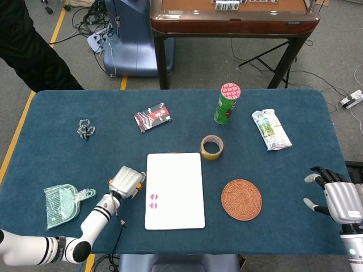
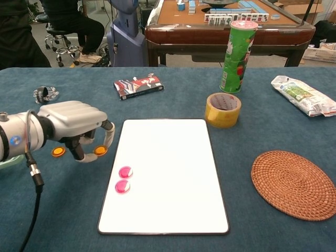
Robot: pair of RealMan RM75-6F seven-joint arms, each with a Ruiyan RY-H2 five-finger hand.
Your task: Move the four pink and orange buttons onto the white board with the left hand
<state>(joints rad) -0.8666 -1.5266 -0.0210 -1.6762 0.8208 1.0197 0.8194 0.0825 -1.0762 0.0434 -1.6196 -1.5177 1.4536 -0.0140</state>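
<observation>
Orange button (image 2: pixel 100 150) sits pinched in our left hand (image 2: pixel 79 126), with the white board (image 2: pixel 173 157) just beside its fingertips, to the right.

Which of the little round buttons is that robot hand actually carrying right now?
The orange button at the fingertips of the left hand, nearest the white board. The other orange button lies on the cloth behind the hand, and both pink buttons already sit on the board.
</observation>
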